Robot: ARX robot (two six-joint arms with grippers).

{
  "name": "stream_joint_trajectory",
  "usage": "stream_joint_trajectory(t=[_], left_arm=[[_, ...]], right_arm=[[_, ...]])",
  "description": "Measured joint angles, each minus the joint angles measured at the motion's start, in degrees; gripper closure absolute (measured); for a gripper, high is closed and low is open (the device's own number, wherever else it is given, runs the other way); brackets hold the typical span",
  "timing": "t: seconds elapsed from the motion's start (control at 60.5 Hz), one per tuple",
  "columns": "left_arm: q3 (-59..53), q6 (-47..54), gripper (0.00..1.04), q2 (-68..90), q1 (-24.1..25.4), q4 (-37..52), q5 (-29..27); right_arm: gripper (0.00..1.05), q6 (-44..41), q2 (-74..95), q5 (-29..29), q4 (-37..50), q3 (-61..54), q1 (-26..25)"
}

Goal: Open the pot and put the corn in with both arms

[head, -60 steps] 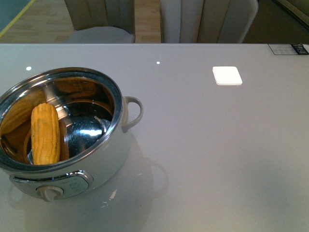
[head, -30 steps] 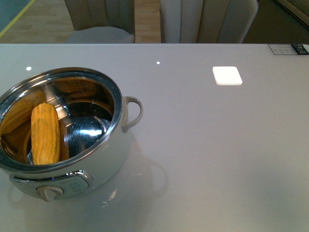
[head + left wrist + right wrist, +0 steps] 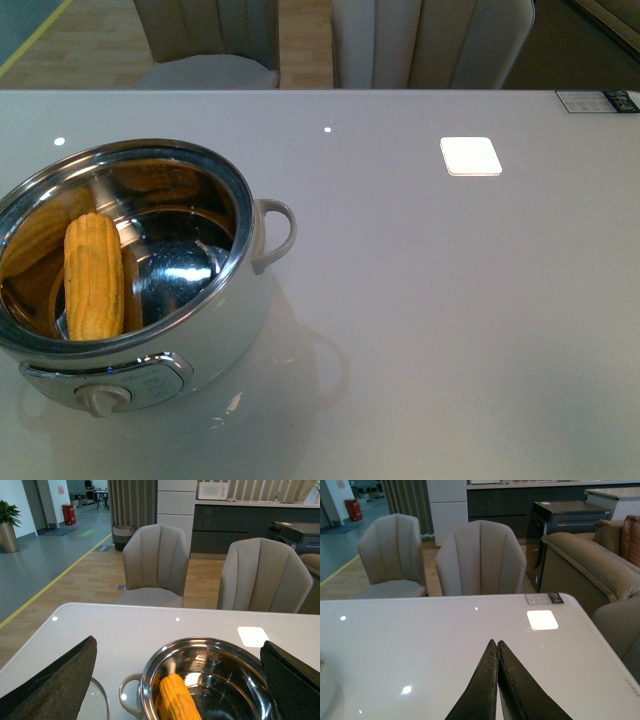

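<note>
The pot (image 3: 228, 325) stands uncovered at the table's front left, white body, steel rim, dial facing me. The corn (image 3: 93, 275) lies inside it, leaning on the steel wall. Neither arm shows in the front view. In the left wrist view my left gripper (image 3: 178, 644) hangs open above the pot (image 3: 200, 643), one finger on each side of it and nothing between them, with the corn (image 3: 177, 700) below. My right gripper (image 3: 496, 642) is shut on nothing, its tips pressed together over bare table.
A glass lid (image 3: 100, 702) lies on the table beside the pot's looped handle (image 3: 127, 695). A white square (image 3: 471, 156) sits at the table's back right, with a small label (image 3: 597, 101) near the far corner. Chairs (image 3: 430, 45) stand beyond the far edge.
</note>
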Motion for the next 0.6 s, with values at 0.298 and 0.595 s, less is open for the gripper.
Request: stream_joint_trajectory(t=[0.298,0.595], left_arm=[[0.0,0.0,0.07,0.0,0.0,0.0,0.0],[0.0,0.0,0.07,0.0,0.0,0.0,0.0]], right_arm=[[0.79,0.0,0.0,0.0,-0.1,0.0,0.0],[0.23,-0.1,-0.1,0.0,-0.1,0.0,0.0]])
